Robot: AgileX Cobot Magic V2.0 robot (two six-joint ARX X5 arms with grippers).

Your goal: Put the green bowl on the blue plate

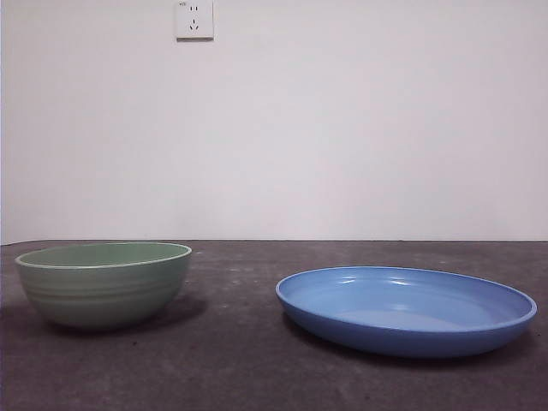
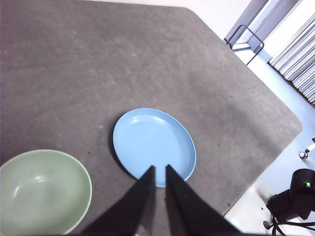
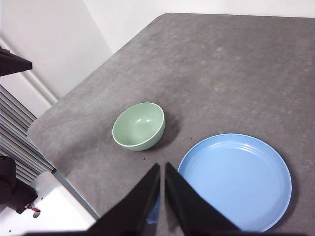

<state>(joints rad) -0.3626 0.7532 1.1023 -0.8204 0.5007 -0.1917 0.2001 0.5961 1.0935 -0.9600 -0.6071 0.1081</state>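
1. We are looking across a dark grey, slightly rough table set against a plain white wall with a power socket high up.
2. The green bowl is sitting upright and empty on the table, well apart from the blue plate, which is lying flat and empty beside it.
3. We are judging the bowl to be rigid and glazed, probably ceramic or hard plastic: stiff, fairly smooth, and likely to slip if pinched on its curved, ridged side. We are favouring the rim, one jaw inside and one outside, as the surest hold.
4. The plate is glossy too, so we are expecting the bowl to slide if set down off-centre or dropped.
5. Both arms are hanging high above the table. The left gripper is showing only a narrow slit between its jaws and holding nothing; the right gripper is likewise nearly closed and empty.
6. Neither is touching anything yet.
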